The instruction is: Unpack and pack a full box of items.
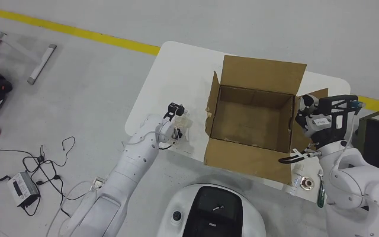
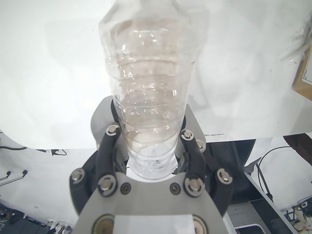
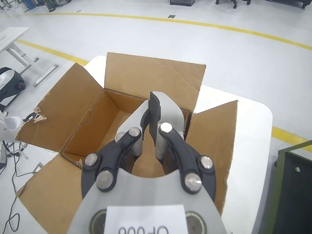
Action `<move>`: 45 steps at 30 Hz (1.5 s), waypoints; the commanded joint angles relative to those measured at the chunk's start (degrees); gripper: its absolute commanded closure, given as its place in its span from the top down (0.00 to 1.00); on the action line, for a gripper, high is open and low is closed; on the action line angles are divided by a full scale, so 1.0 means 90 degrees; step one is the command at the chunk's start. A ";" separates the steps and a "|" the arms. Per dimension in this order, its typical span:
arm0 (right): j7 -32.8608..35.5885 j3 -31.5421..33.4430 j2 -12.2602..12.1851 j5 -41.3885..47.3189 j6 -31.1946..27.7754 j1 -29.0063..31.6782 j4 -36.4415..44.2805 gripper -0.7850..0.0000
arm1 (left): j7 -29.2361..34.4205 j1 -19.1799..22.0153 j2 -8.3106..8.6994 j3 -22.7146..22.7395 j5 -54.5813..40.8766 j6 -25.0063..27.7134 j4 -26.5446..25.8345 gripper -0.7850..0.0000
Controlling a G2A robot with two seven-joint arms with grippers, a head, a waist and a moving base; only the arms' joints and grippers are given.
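Clamped left end effector [image 2: 150,132] low on thin bottle [image 2: 148,74]; might buckle, slip. Held right end effector [image 3: 152,113] together above box [image 3: 80,113].

Bright, even light; soft shadows.

Brown cardboard box [image 1: 263,74] stands open, flaps spread outward. Just beside its left flap, the left hand [image 2: 149,132] clamps a clear, dented plastic bottle [image 2: 148,79].
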State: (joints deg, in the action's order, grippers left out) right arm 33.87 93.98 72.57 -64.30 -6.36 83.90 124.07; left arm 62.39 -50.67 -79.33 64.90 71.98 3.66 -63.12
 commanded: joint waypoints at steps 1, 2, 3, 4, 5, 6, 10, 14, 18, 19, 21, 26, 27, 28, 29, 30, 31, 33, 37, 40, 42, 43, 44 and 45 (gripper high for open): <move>0.0000 0.0000 0.0000 0.0000 0.0000 0.0000 0.0000 0.00 | 0.0049 -0.0092 0.0024 0.0039 0.0065 -0.0029 -0.0157 0.00; 0.0000 0.0000 0.0000 0.0000 0.0000 0.0000 0.0000 0.00 | 0.0095 -0.0136 0.0039 0.0089 0.0042 -0.0036 -0.0254 0.00; 0.0000 0.0000 0.0000 0.0000 0.0000 0.0000 0.0000 0.00 | 0.0143 -0.0180 0.0056 0.0139 0.0044 -0.0038 -0.0367 0.00; 0.0000 0.0000 0.0000 0.0000 0.0000 0.0000 0.0000 0.00 | 0.0205 -0.0230 0.0075 0.0191 0.0049 -0.0039 -0.0489 0.00; 0.0000 0.0000 0.0000 0.0000 0.0000 0.0000 0.0000 0.00 | 0.0247 -0.0282 0.0096 0.0257 0.0061 -0.0059 -0.0654 0.00; 0.0000 0.0000 0.0000 0.0000 0.0000 0.0000 0.0000 0.00 | 0.0313 -0.0351 0.0118 0.0321 0.0078 -0.0075 -0.0823 0.00; 0.0000 0.0000 0.0000 0.0000 0.0000 0.0000 0.0000 0.00 | 0.0662 -0.0682 0.0227 0.0690 0.0152 -0.0101 -0.1821 0.00; 0.0000 0.0000 0.0000 0.0000 0.0000 0.0000 0.0000 0.00 | 0.1047 -0.1067 0.0340 0.1114 0.0292 -0.0105 -0.2960 0.00; 0.0000 0.0000 0.0000 0.0000 0.0000 0.0000 0.0000 0.00 | 0.1382 -0.1278 0.0406 0.1458 0.0169 -0.0080 -0.3990 0.00; 0.0000 0.0000 0.0000 0.0000 0.0000 0.0000 0.0000 0.00 | 0.1472 -0.1304 0.0419 0.1494 0.0158 -0.0040 -0.4206 0.00; 0.0000 0.0000 0.0000 0.0000 0.0000 0.0000 0.0000 0.00 | 0.1659 -0.1289 0.0440 0.1472 0.0239 0.0125 -0.4653 0.00; 0.0000 0.0000 0.0000 0.0000 0.0000 0.0000 0.0000 0.00 | 0.1998 -0.1088 0.0452 0.1245 0.0145 0.0419 -0.5411 0.00; 0.0000 0.0000 0.0000 0.0000 0.0000 0.0000 0.0000 0.00 | 0.1967 -0.1029 0.0449 0.1146 0.0175 0.0489 -0.5467 0.00; 0.0000 0.0000 0.0000 0.0000 0.0000 0.0000 0.0000 0.00 | 0.1918 -0.0983 0.0440 0.1060 0.0113 0.0490 -0.5490 0.00; 0.0000 0.0000 0.0000 0.0000 0.0000 0.0000 0.0000 0.00 | 0.1901 -0.0921 0.0433 0.0985 0.0074 0.0492 -0.5483 0.00; 0.0000 0.0000 0.0000 0.0000 0.0000 0.0000 0.0000 0.00 | 0.1846 -0.0825 0.0424 0.0917 0.0030 0.0506 -0.5500 0.00; 0.0000 0.0000 0.0000 0.0000 0.0000 0.0000 0.0000 0.00 | 0.1812 -0.0743 0.0410 0.0872 -0.0139 0.0474 -0.5477 0.00; -0.0109 0.0021 -0.0002 -0.0007 0.0010 0.0048 -0.0010 0.00 | 0.1820 -0.0518 0.0383 0.0786 -0.0471 0.0413 -0.5515 0.00; -0.0243 0.0213 -0.0014 -0.0018 0.0141 0.0169 0.0059 0.00 | 0.1852 -0.0039 0.0336 0.0677 -0.1230 0.0343 -0.5583 0.00; -0.0300 0.0433 -0.0028 0.0007 0.0192 0.0263 0.0165 0.00 | 0.1856 0.0346 0.0321 0.0644 -0.1484 0.0342 -0.5569 0.00; -0.0343 0.0596 -0.0043 -0.0025 0.0130 0.0335 0.0245 0.00 | 0.1844 0.0564 0.0309 0.0616 -0.1660 0.0279 -0.5544 0.00; -0.0369 0.0691 -0.0054 -0.0070 0.0073 0.0371 0.0287 0.00 | 0.1816 0.0667 0.0301 0.0602 -0.1775 0.0237 -0.5548 0.00; -0.0407 0.0780 -0.0061 -0.0050 0.0031 0.0413 0.0316 0.00 | 0.1798 0.0746 0.0292 0.0582 -0.1943 0.0201 -0.5536 0.00; -0.0453 0.0885 -0.0066 -0.0010 0.0013 0.0451 0.0339 0.00 | 0.1798 0.0746 0.0292 0.0582 -0.1943 0.0201 -0.5536 0.00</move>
State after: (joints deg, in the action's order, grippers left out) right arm 30.15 101.05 72.02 -64.73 -6.06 87.65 126.96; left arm 78.61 -44.08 -76.68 70.18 54.84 5.56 -112.98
